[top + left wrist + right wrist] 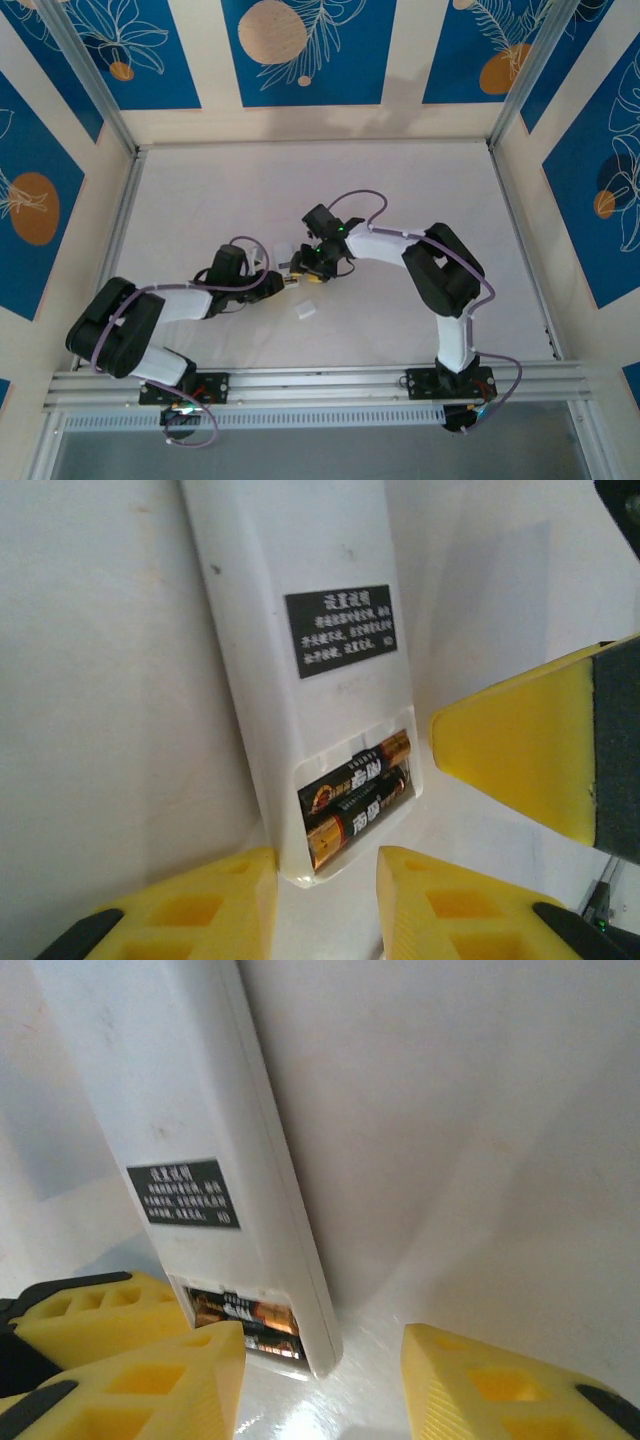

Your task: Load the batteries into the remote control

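Fingers of left gripper (pixel 325 860): flank the open end of the remote control (pixel 290 580), seemingly to steady it; whether pinching or just beside, cannot tell.
Right gripper (pixel 322 1335): spread, a gap on one side, holding nothing.
Batteries (pixel 355 800): both side by side in the bay.
Black label (pixel 340 630): print unreadable.
Remote's far end: cut off.
Loose white piece (pixel 305 311): near, probably the cover.

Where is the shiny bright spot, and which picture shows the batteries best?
Right wrist view: a bright glare patch shines on the glossy white tabletop below the flat white plastic remote control, whose near end is shadowed. Left wrist view: the two dark gold-ended batteries look sharp and well lit. Top view: evenly lit, but everything looks tiny.
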`<state>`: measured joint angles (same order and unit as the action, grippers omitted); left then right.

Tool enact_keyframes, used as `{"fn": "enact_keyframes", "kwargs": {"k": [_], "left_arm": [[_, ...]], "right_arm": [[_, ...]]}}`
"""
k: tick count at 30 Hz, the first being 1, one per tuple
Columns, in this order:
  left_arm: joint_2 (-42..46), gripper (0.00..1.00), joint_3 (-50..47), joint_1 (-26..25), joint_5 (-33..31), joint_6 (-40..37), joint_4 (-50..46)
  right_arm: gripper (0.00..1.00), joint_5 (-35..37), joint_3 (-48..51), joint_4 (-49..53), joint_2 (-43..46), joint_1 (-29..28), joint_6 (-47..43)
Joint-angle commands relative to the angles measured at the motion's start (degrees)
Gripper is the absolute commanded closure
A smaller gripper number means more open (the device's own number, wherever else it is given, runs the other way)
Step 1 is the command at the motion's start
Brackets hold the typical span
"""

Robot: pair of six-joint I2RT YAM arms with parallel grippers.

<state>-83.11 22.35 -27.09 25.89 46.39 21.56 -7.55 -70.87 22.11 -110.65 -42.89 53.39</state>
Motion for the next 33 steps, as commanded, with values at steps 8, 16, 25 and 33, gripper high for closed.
{"fn": "enact_keyframes", "kwargs": {"k": [8, 16, 25, 33], "left_arm": [[0.05, 0.68, 1.89, -3.39, 0.41, 1.77, 4.39], [8.55, 0.59, 1.27, -0.01, -4.28, 0.25, -6.23], [23.50, 0.01, 1.01, 6.33, -9.04, -3.86, -22.61], [26.56, 0.00, -1.24, 6.88, -8.60, -3.06, -22.56]], "right_arm": [[0.44, 4.36, 7.74, 1.90, 9.67, -1.46, -2.02], [0.35, 14.11, 14.90, -0.75, 15.13, -8.35, -6.37], [0.33, 25.02, 14.35, -1.44, 12.73, -16.78, -10.65], [0.31, 29.24, 12.35, -0.04, 9.87, -19.90, -12.97]]}}
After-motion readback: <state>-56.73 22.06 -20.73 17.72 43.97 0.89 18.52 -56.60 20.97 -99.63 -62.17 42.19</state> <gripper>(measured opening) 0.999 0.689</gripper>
